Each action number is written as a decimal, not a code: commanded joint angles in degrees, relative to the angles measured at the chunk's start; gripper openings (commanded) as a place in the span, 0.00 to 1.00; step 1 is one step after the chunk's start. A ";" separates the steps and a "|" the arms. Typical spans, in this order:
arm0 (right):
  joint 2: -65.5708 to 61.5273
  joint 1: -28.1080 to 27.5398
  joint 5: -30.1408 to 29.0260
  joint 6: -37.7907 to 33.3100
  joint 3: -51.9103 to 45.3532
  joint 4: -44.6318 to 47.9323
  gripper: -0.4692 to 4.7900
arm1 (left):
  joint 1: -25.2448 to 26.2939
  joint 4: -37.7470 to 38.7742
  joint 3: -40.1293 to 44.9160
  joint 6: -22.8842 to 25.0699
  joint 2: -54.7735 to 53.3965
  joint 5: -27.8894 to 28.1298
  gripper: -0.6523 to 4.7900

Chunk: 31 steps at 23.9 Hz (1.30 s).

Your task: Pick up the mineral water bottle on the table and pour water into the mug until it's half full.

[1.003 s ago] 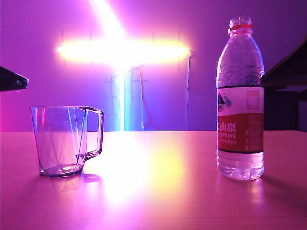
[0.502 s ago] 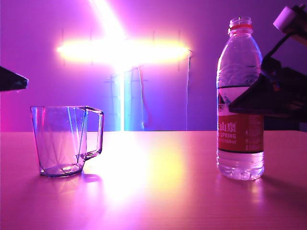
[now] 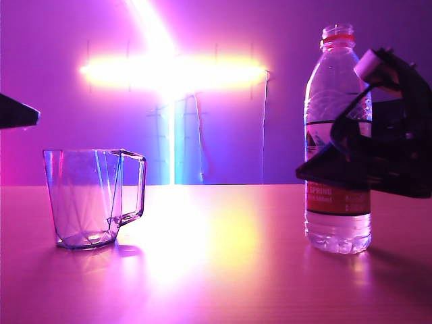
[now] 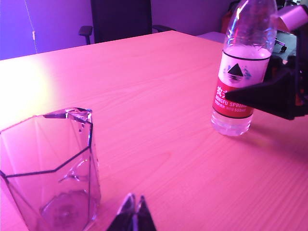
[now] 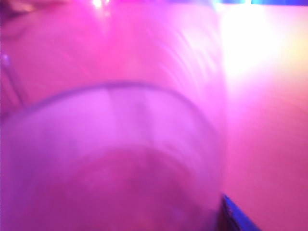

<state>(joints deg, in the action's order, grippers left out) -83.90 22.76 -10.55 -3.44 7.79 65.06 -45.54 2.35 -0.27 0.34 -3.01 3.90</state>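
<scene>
Right claw (image 3: 317, 172) open at mineral water bottle (image 3: 337, 223)

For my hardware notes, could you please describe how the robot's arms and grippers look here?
The right gripper is matte black, with long wedge-shaped fingers, a pale cylindrical part above and a thin dark cable. The left gripper shows only two dark pointed fingertips with pale inner faces.

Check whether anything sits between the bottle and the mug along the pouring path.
Nothing visible does. Bare table separates the mineral water bottle from the mug. The open right gripper is already at the bottle's label; the shut left gripper sits beside the mug.
</scene>
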 commanded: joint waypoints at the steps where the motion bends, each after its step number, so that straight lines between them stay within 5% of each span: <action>1: -1.16 0.04 -0.09 -1.14 1.42 2.47 1.00 | 0.00 -0.72 -0.22 -0.15 -0.04 -0.07 0.12; 7: -1.20 0.04 -0.09 -1.14 1.68 2.43 1.00 | 0.00 -0.70 -0.22 -0.15 -0.04 -0.07 0.12; 8: -1.20 0.04 -0.09 -1.14 1.68 2.43 0.87 | 0.00 -0.72 -0.22 -0.15 -0.04 -0.07 0.12; 16: -1.20 0.04 -0.09 -1.14 1.68 2.49 0.60 | 0.00 -0.72 -0.24 -0.15 -0.04 -0.07 0.12; 21: -1.14 0.07 -3.43 -1.05 1.70 5.97 0.60 | 2.10 -0.72 -0.24 -0.15 -0.04 -0.31 0.12; 24: -1.14 0.15 -6.95 -1.05 3.89 7.52 0.55 | 7.50 -0.70 -0.24 -0.15 0.50 -0.07 0.12; 27: -1.14 1.86 -7.65 0.00 10.27 -0.59 0.55 | 10.62 -1.14 -0.22 -0.15 2.73 -0.07 0.12; 31: -1.25 6.58 -7.37 11.87 24.39 -23.10 0.55 | 13.46 -1.14 -0.24 -0.15 2.67 -0.07 0.12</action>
<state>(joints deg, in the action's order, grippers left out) -85.65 28.77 -17.67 3.46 29.41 45.76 -32.38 1.58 -0.27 0.34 -0.23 3.99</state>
